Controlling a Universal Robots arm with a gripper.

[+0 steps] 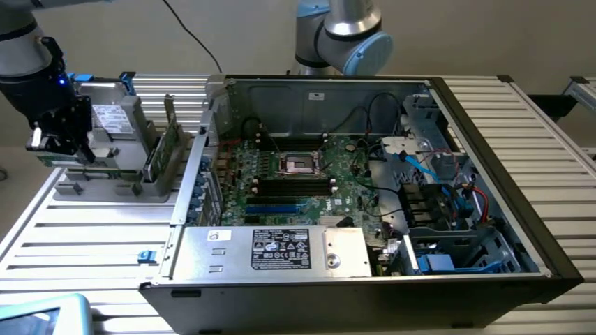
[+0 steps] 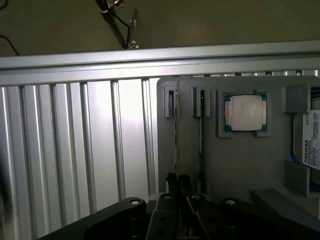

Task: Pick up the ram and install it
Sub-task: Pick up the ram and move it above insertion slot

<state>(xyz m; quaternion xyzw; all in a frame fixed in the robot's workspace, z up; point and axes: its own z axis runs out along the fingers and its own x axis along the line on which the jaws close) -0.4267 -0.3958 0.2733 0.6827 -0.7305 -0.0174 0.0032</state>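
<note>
Ram: the ram (image 2: 176, 130) is held on its long edge above the grey holder (image 2: 235, 165), outside the case. Its thin upper edge faces the wrist camera.
Ram axis: the long axis is level and runs parallel to the slats of the surface (image 2: 100, 150). One end points to the holder's rim beside the edge rail (image 2: 150, 60). The other end points at the tool.
Second stick: a second stick (image 2: 201, 135) sits in a slot, just beside the ram, parallel and also on edge.
Tool: the tool (image 2: 177, 179) is over the holder at the ram's near end, in line with the ram's axis. It holds the ram.
Tool state: it is closed and has hold of the ram.
Tool, exterior view: the tool (image 1: 63, 148) is low over the holder, at the exterior view's left.
Chip: a square silver chip (image 2: 245, 112) lies flat in a recess, on the far side of the second stick from the ram.
Drive: a drive (image 2: 310, 145) with a white label sits beyond the chip.
Case: the open case (image 1: 317, 105) lies on the surface, just beside the holder on the exterior view's right. Its board (image 1: 347, 183) is exposed.
</note>
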